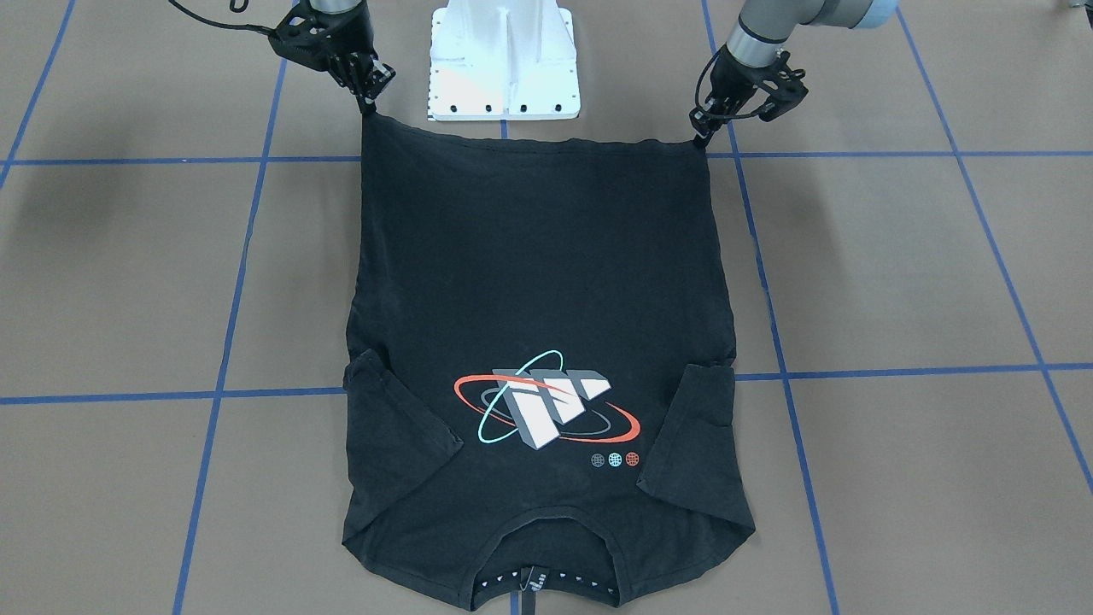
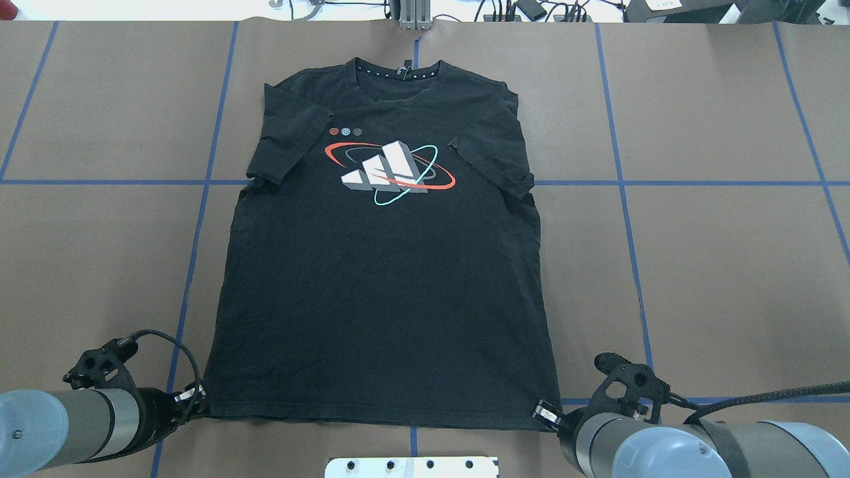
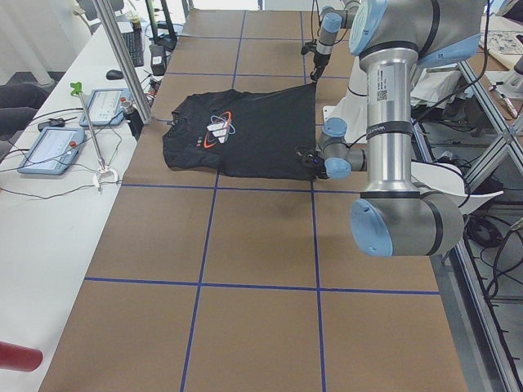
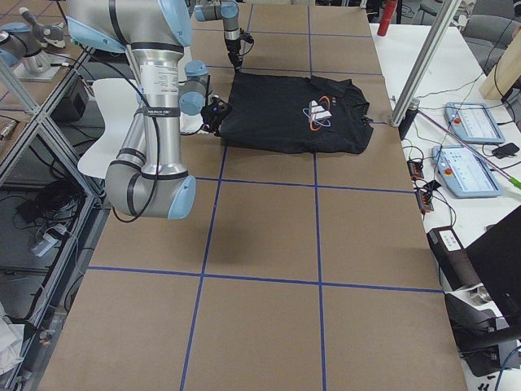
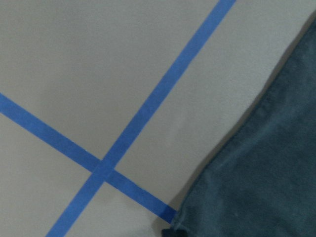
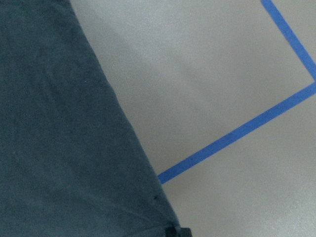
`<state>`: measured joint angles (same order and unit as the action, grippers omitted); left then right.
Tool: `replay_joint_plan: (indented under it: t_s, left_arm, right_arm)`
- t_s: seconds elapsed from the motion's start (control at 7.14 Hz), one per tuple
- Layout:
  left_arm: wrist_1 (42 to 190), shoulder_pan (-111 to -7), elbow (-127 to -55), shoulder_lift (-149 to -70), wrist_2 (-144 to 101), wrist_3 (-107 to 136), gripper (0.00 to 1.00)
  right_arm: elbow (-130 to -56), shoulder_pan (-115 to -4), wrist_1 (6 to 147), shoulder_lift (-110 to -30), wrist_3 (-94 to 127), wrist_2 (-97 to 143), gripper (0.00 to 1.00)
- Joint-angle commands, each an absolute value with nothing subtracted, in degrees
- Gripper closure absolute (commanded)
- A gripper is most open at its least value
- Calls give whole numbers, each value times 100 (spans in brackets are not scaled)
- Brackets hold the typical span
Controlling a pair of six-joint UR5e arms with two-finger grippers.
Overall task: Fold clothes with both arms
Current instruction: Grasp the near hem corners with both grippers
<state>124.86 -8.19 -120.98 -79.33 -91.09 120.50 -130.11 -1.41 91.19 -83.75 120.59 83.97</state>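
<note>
The black T-shirt [image 2: 382,265] lies face up on the brown table, logo [image 2: 390,169] showing, collar [image 2: 397,70] at the far edge and both sleeves folded in over the chest. My left gripper [image 2: 197,399] is shut on the near-left hem corner. My right gripper [image 2: 543,413] is shut on the near-right hem corner. In the front-facing view the hem [image 1: 538,141] hangs slightly slack between the right gripper [image 1: 369,104] and the left gripper [image 1: 702,137], with both corners pulled to points. Each wrist view shows shirt edge [image 5: 266,168] [image 6: 64,138], blue tape and bare tabletop.
The white base plate [image 1: 504,60] stands just behind the hem. Blue tape lines [image 2: 199,199] grid the table. A side bench with control boxes [image 3: 49,147] and an aluminium post [image 3: 122,61] lies beyond the collar end. Bare brown tabletop flanks the shirt.
</note>
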Motion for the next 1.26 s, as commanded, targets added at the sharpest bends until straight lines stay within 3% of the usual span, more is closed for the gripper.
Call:
replay_joint_plan:
  t_s: [0.0, 0.56, 1.12]
  left_arm:
    - [12463, -844, -12627, -7736, -9202, 12015, 100]
    - [12463, -844, -13068, -7743, -9431, 12023, 100]
    - [12454, -888, -13306, -7839, -9439, 12041, 100]
  right_arm:
    - [-13218, 7, 9123, -8533, 12067, 8490, 100]
    - [-13665, 298, 9123, -9094, 12094, 8525, 100]
    - [-13842, 343, 9123, -9141, 12094, 8525, 100]
